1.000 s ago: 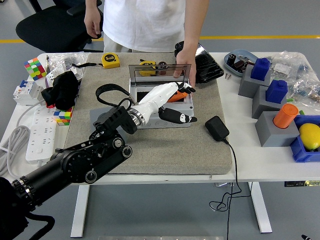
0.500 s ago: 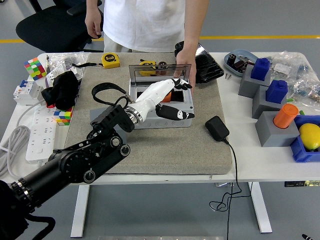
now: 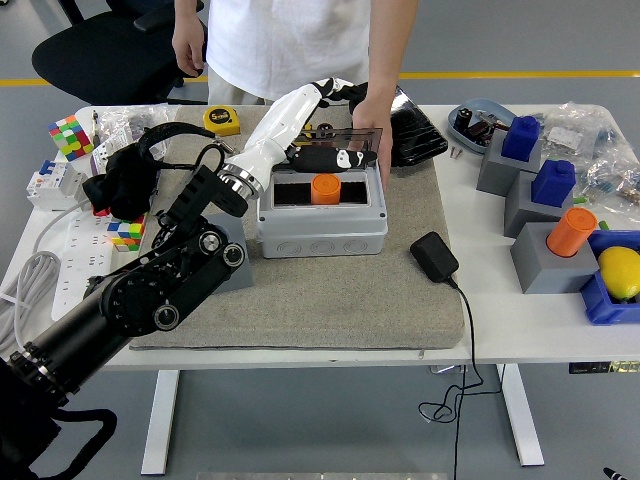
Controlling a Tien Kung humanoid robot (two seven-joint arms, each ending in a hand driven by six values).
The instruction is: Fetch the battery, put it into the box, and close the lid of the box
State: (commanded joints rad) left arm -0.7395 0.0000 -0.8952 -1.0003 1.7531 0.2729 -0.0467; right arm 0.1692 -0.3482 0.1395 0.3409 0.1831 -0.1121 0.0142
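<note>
From my seat I see the left hand (image 3: 318, 120), glossy white shell with black fingertips, raised over the back of the box (image 3: 322, 210). Its fingers are stretched out and loosely spread with nothing in their grasp; the black thumb lies along the lower edge of the lid (image 3: 340, 140). The lid is a clear, smoke-tinted panel standing up from the box's far side. The box itself is pale grey moulded plastic, rectangular, with round knock-out marks along its front wall. Inside it the battery (image 3: 325, 188) stands upright, a short orange cylinder against the dark interior.

The box sits on a coarse grey-beige felt mat (image 3: 340, 290) that covers the middle of the white table (image 3: 520, 320). A person in a white shirt stands at the far side; the person's hand (image 3: 372, 128) rests on the lid's right end, touching it.

On the mat's right corner lies a black power adapter (image 3: 434, 256), its cable running off the table's front edge. Behind the box is a yellow tape measure (image 3: 222, 119); its label reads "5m". To the left sit two colourful puzzle cubes (image 3: 70, 135), a crumpled black cloth (image 3: 122, 180) and a white power strip (image 3: 72, 262). To the right stand grey blocks carrying blue pieces and an orange cylinder (image 3: 571, 232), and a blue tray (image 3: 600, 305) with a yellow lemon-shaped thing (image 3: 620, 270).
</note>
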